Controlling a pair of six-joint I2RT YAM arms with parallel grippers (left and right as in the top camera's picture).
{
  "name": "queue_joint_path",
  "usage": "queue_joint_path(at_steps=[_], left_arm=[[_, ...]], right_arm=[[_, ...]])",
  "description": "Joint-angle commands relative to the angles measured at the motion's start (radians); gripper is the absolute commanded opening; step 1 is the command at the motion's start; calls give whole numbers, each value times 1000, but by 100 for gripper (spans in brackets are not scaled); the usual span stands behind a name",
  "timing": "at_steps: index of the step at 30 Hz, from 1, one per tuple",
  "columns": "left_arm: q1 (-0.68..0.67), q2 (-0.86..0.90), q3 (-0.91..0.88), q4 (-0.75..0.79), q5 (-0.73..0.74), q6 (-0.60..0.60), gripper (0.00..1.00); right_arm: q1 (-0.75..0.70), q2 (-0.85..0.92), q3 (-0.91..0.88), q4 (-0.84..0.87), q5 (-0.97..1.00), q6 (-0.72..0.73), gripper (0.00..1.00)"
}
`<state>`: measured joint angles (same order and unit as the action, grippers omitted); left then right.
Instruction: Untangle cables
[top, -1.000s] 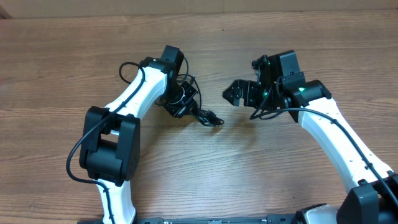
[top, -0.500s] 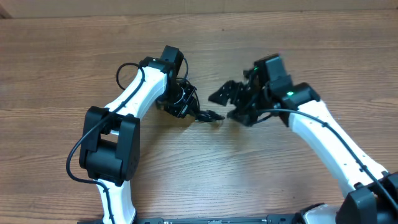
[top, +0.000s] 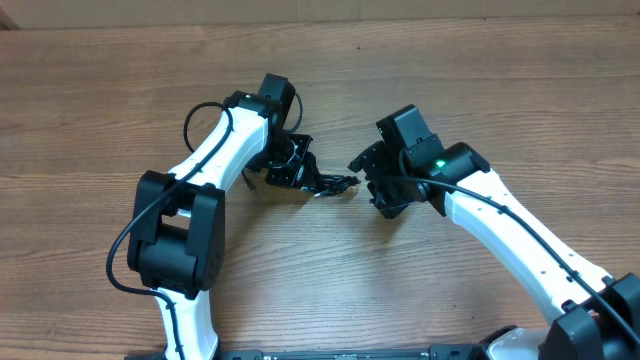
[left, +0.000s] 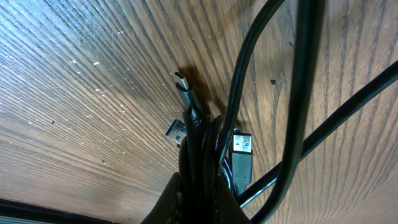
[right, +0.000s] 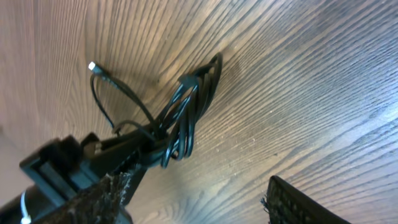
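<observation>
Table (top: 100, 90): wooden, with plain grain; both arms are set over it.
Cables (top: 325, 184): thin black cords, gathered in one tangled bundle near the middle of the table, between the two grippers; the looped free end is held above the wood, pointed toward the right arm.
Plug tips: a blue-tongued flat plug (left: 177, 130), a slim metallic tip (left: 180, 81) and a second flat plug (left: 241, 144) are seen at the bundle's end in the left wrist view.
Loose strand (right: 102, 93): one cord is arced out of the bundle and ended by a small pale tip.
Left gripper (top: 292, 170): pressed together on the cables, which are pinched at one end of the bundle.
Right gripper (top: 368, 186): fingers (right: 102, 199) are spread apart with nothing held between them; it is placed just beside the looped end, and contact cannot be told.
</observation>
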<state>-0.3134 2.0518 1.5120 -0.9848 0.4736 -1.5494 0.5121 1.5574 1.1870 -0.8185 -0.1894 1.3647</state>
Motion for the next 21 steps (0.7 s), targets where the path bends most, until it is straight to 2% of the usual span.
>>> queue_joint_path(at_steps=[1,6,21], left_arm=[[5,-19,2,-10,-43,-29,5],[5,-19,2,-9,-63,-28,4],[-1,-19,2,-10,-63,-6,5]], right_arm=[[39,37,-3,5,48,41,70],[95,81,-3,61,49,37,63],[116,156,-3,72,111,14,63]])
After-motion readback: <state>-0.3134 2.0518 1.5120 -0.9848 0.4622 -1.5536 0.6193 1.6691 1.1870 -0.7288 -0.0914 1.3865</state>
